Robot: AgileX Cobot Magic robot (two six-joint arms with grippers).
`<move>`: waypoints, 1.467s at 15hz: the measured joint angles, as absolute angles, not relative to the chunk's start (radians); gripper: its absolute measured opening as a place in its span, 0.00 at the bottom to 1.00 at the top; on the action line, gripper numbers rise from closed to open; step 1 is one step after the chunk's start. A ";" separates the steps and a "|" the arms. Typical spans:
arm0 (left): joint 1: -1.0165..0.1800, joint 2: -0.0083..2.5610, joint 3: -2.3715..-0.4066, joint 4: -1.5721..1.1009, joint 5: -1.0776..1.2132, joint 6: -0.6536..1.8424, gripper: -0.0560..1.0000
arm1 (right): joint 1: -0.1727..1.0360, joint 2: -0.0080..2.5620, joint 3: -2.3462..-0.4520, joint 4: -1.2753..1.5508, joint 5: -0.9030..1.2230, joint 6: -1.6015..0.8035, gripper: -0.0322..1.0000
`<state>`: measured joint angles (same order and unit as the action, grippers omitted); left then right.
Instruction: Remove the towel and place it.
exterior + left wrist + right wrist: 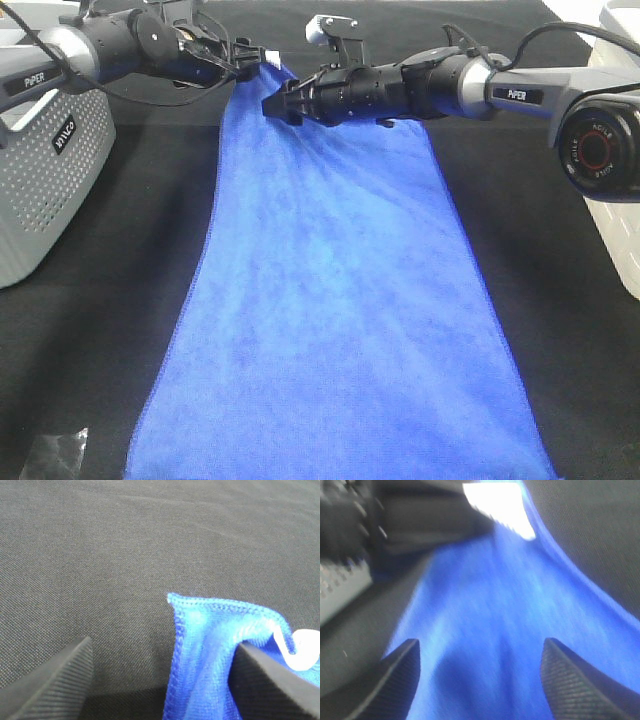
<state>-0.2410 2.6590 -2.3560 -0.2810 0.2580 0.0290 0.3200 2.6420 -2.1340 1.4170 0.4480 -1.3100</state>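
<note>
The royal-blue towel (330, 300) lies lengthwise on the black table cloth (90, 350), narrowing toward its far end, which is raised off the table in folds. My left gripper (255, 68) is at the towel's far left corner. In the left wrist view the gripper (165, 647) is open, and the stitched corner (200, 645) with its white tag (305, 650) lies between the fingers, against one finger (265, 680). My right gripper (272, 103) reaches across the middle over the towel's far end. In the blurred right wrist view it (480, 647) is open, with towel (485, 605) under and between the fingers.
A grey perforated basket (50, 170) stands at the left edge. A white container (622, 180) stands at the right edge. A small crumpled clear wrapper (55, 455) lies at the near left corner. Black cloth shows on both sides of the towel.
</note>
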 joint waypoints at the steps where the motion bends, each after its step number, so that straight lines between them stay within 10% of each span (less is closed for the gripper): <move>1: -0.241 2.659 -2.356 -0.281 0.258 0.029 0.70 | 0.320 2.643 -2.134 1.464 0.446 -1.339 0.66; 22: -0.240 2.614 -2.362 -0.395 0.344 0.071 0.70 | 0.336 2.815 -2.176 1.673 0.368 -1.493 0.65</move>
<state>-0.2400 2.6140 -2.3620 -0.3950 0.3440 0.0710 0.3360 2.8150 -2.1760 1.6730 0.3680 -1.4930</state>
